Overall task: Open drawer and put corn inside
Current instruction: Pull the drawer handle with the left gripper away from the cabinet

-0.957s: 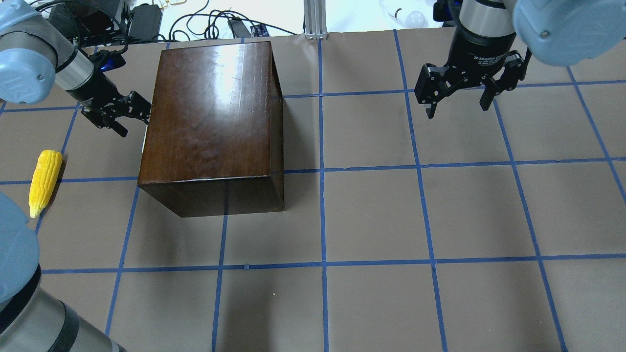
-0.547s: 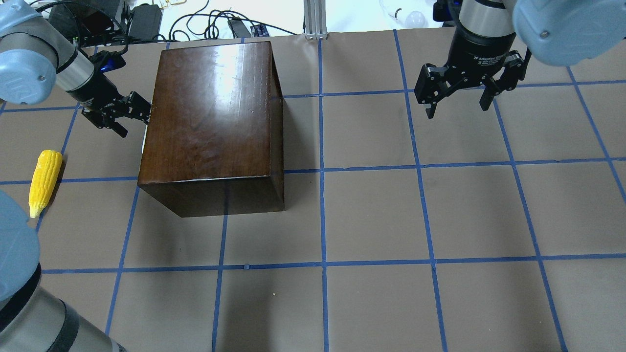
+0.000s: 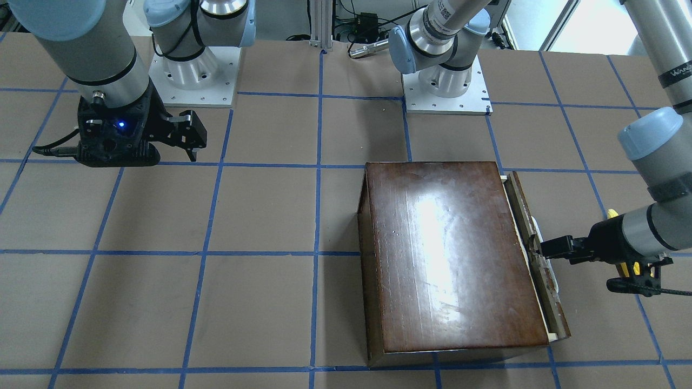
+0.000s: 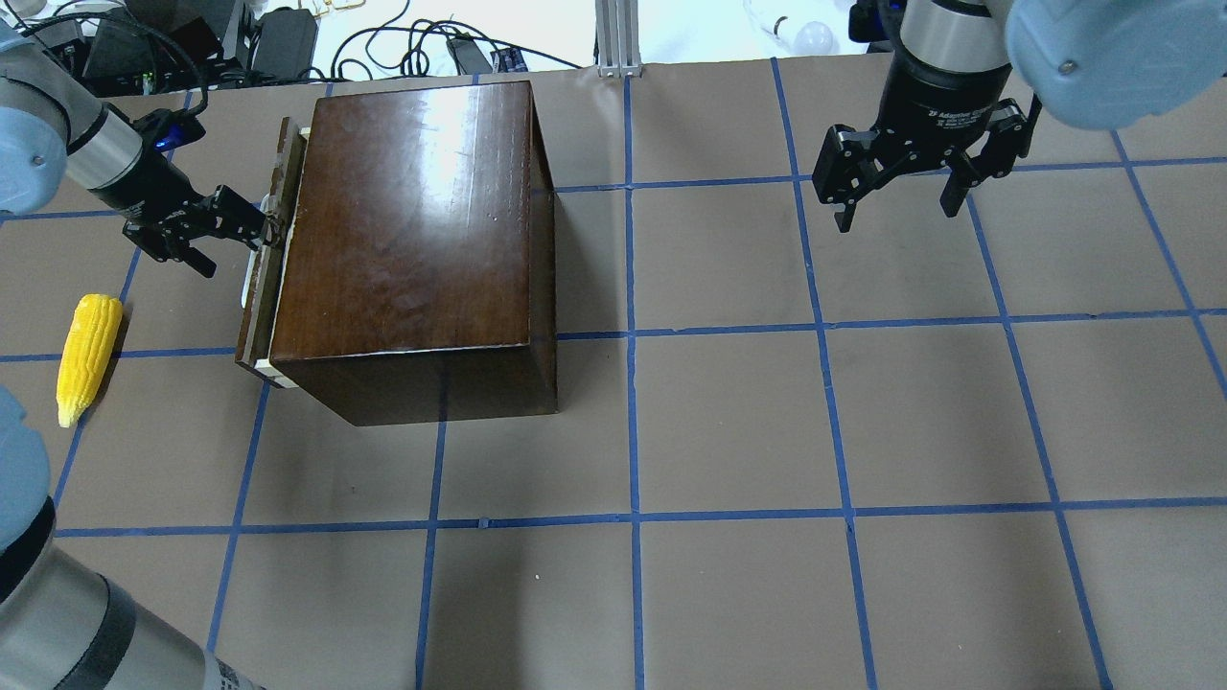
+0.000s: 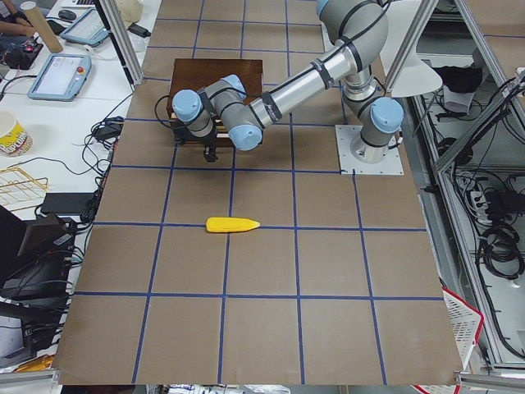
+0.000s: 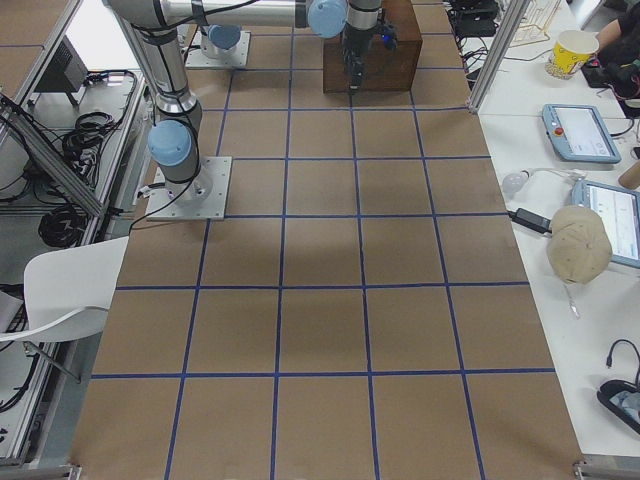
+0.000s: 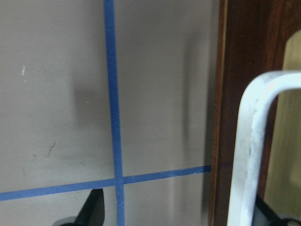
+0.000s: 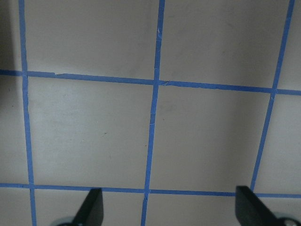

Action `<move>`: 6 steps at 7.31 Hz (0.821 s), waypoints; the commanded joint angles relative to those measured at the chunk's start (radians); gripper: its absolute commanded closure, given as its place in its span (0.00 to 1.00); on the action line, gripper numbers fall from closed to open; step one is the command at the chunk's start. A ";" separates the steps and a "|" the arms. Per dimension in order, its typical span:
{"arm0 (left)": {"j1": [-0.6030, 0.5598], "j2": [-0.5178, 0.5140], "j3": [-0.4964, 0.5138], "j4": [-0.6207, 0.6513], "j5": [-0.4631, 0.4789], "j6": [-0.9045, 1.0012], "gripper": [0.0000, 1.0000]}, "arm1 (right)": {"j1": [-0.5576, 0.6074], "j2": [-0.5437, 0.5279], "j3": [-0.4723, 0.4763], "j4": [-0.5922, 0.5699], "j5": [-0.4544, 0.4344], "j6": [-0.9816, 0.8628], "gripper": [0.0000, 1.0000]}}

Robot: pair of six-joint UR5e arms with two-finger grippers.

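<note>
The glossy dark-brown box (image 4: pixel 412 220) stands at the table's back left. Its drawer (image 4: pixel 261 287) sticks out a little from the box's left side, showing a pale wood strip behind the chipped dark front panel (image 3: pixel 540 275). My left gripper (image 4: pixel 237 247) is open, with one finger (image 3: pixel 554 248) hooked at the drawer's white handle (image 7: pixel 249 155). The yellow corn (image 4: pixel 86 355) lies on the table to the left of the drawer, apart from it, and also shows in the exterior left view (image 5: pixel 232 224). My right gripper (image 4: pixel 897 216) is open and empty, hovering at the back right.
Brown paper with a blue tape grid (image 4: pixel 633 335) covers the table. Cables and power bricks (image 4: pixel 288 38) lie beyond the back edge. The arm bases (image 3: pixel 446 86) stand on the robot's side of the table.
My left gripper has moved left with a finger on the handle, and the drawer, shut before, has slid out a little. The corn and the right arm have not moved.
</note>
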 commanded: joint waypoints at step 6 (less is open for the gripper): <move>0.079 -0.002 0.009 0.000 0.001 0.006 0.00 | 0.000 0.000 0.000 0.000 0.000 0.000 0.00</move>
